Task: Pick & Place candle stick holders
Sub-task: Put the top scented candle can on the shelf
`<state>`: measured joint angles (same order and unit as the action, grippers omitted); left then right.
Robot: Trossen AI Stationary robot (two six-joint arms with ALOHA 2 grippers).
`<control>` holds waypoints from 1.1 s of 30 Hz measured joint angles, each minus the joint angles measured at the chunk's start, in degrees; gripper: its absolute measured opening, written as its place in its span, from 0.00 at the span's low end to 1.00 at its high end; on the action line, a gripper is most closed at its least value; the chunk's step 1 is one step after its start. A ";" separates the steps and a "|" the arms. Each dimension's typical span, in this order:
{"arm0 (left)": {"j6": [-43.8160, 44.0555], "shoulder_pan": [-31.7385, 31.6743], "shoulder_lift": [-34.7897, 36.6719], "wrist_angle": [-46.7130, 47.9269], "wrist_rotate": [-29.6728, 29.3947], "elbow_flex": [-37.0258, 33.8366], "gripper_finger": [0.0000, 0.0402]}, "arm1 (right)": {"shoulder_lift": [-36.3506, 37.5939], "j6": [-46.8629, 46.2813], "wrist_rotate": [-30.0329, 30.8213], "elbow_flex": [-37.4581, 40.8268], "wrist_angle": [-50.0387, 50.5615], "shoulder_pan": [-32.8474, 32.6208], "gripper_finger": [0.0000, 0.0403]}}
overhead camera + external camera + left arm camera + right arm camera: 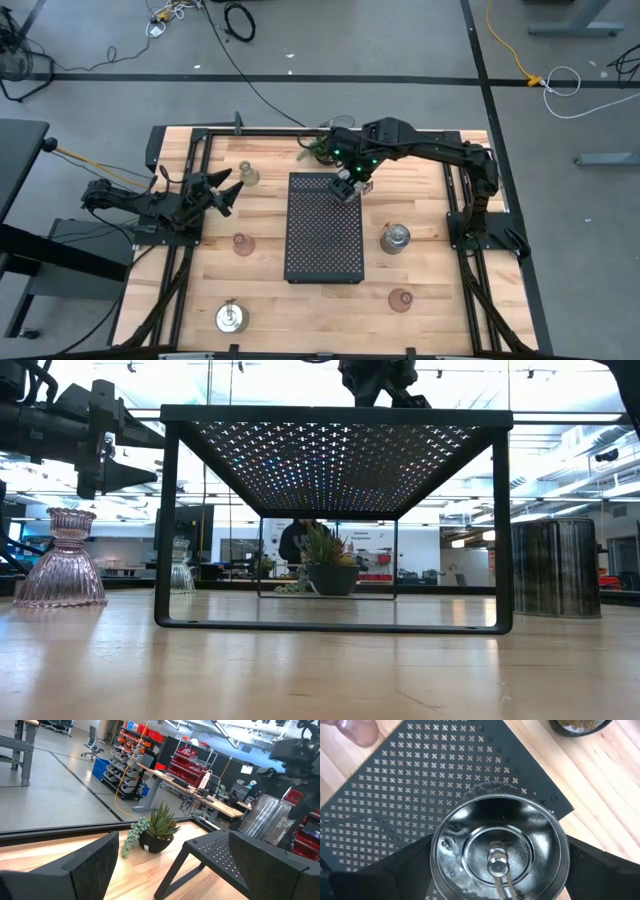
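From my remote station, I see the right gripper [350, 184] poised over the far right corner of the black perforated tray [322, 245], its fingers [600, 870] spread on either side of a shiny silver candle stick holder [498, 851]. The holder stands upright on the tray's top near that corner; I cannot tell whether the fingers touch its rim. The left gripper [228, 192] waits at the table's [430, 320] left side, fingers apart and holding nothing, pointed toward the tray.

The other candle stick holders are spread over the wooden table. A second silver holder [396, 238] stands just right of the tray, and a third silver one [231, 317] sits near the front left. A pinkish glass cup [242, 243] rests left of the tray, another pink cup [401, 298] lies front right, and a clear-greenish cup [247, 174] stands just beyond the left gripper's fingertips. A small potted plant [316, 150] sits by the far edge behind the tray.
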<state>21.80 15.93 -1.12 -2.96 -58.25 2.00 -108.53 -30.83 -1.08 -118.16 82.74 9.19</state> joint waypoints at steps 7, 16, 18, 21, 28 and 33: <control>0.00 0.00 -0.01 0.02 0.00 0.00 0.94 | -0.09 -0.15 -1.74 1.87 -1.07 -0.02 0.90; 0.00 0.01 -0.01 0.02 -0.01 0.00 0.94 | -0.09 0.51 -2.86 1.87 -2.69 0.11 0.96; -0.03 0.01 -0.01 0.02 0.00 0.00 0.94 | -0.09 0.89 -2.84 1.87 -2.75 0.15 0.96; 0.00 0.01 -0.01 0.02 0.00 0.00 0.94 | -0.09 1.43 -2.84 1.87 -2.95 0.28 0.96; -0.02 0.01 -0.01 0.02 -0.01 0.00 0.94 | -0.09 2.73 -2.86 1.87 -4.22 0.31 0.97; 0.00 -0.01 -0.01 0.02 0.01 0.00 0.94 | -0.09 2.84 -2.86 1.87 -4.53 0.31 0.97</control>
<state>21.80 15.93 -1.12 -2.94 -58.24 2.00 -108.62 -27.99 -3.95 -116.29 78.21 9.50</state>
